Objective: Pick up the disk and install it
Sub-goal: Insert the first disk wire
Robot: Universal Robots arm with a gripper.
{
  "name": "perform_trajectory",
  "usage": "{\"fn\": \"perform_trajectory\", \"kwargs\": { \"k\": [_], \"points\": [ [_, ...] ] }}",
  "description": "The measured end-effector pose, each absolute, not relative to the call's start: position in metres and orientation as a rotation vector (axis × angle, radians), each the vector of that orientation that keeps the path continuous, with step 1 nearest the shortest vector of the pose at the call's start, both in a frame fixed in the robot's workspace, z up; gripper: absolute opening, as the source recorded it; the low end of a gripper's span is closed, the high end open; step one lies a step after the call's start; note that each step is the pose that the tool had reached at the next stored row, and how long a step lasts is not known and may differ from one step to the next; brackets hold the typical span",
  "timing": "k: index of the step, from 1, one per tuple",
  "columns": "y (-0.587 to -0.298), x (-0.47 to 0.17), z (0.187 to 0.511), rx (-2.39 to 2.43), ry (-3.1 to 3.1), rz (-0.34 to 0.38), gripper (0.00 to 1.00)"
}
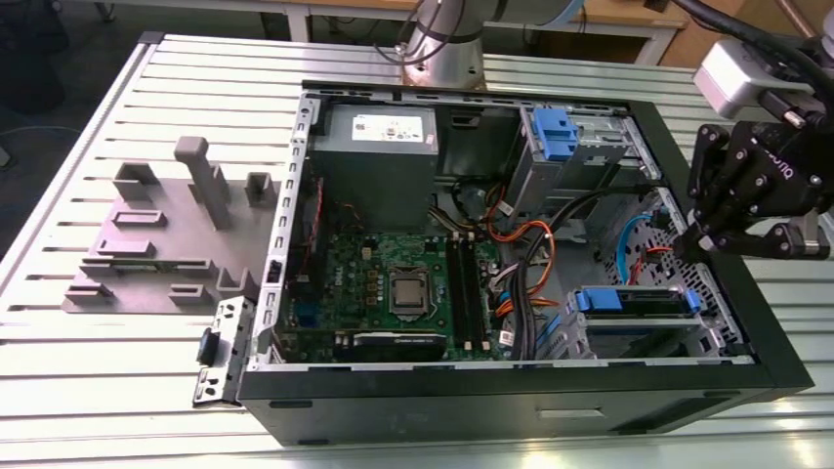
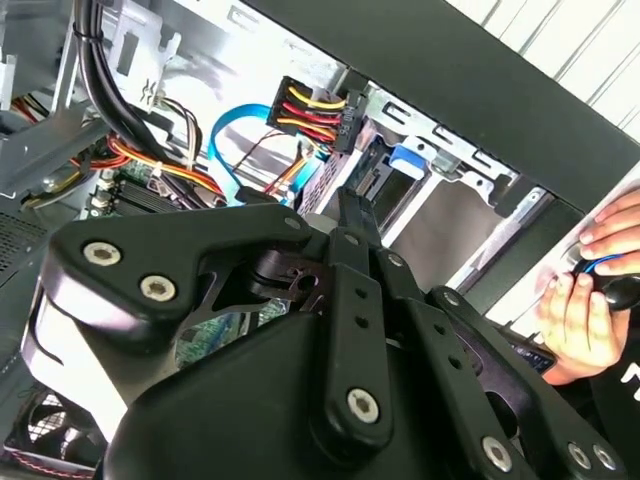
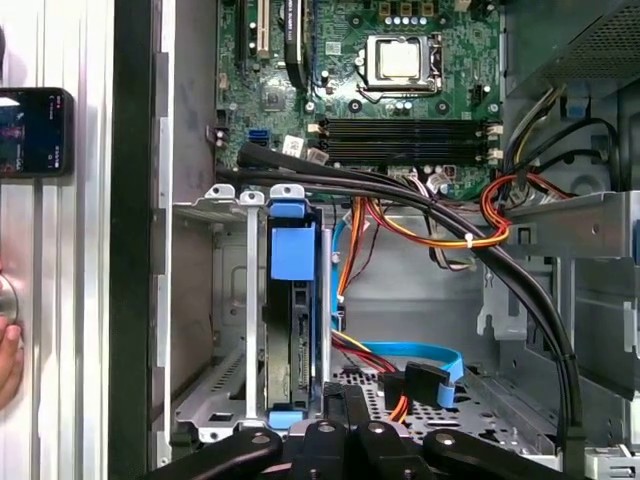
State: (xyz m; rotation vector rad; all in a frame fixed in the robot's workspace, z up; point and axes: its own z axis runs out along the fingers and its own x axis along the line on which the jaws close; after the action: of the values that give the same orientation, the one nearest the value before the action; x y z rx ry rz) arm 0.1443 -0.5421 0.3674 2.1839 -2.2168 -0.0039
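The open case lies on the counter. The disk sits on edge in the drive cage at the case's 4 o'clock corner. The gripper hangs just above it; its jaws are shut.

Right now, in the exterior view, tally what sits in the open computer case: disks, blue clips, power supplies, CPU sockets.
disk: 1
blue plastic clip: 3
power supply: 1
CPU socket: 1
Total: 6
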Motion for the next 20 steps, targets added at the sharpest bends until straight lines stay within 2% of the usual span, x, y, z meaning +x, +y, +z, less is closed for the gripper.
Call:
{"fn": "perform_trajectory", "kwargs": {
  "k": [17,18,19,20],
  "points": [
    [-0.535,0.153,0.367,2.178,-2.202,0.001,0.11],
    [-0.535,0.154,0.367,2.179,-2.201,0.001,0.17],
    [-0.535,0.154,0.366,2.180,-2.201,0.001,0.17],
    [-0.535,0.155,0.366,2.183,-2.198,0.001,0.24]
  ]
}}
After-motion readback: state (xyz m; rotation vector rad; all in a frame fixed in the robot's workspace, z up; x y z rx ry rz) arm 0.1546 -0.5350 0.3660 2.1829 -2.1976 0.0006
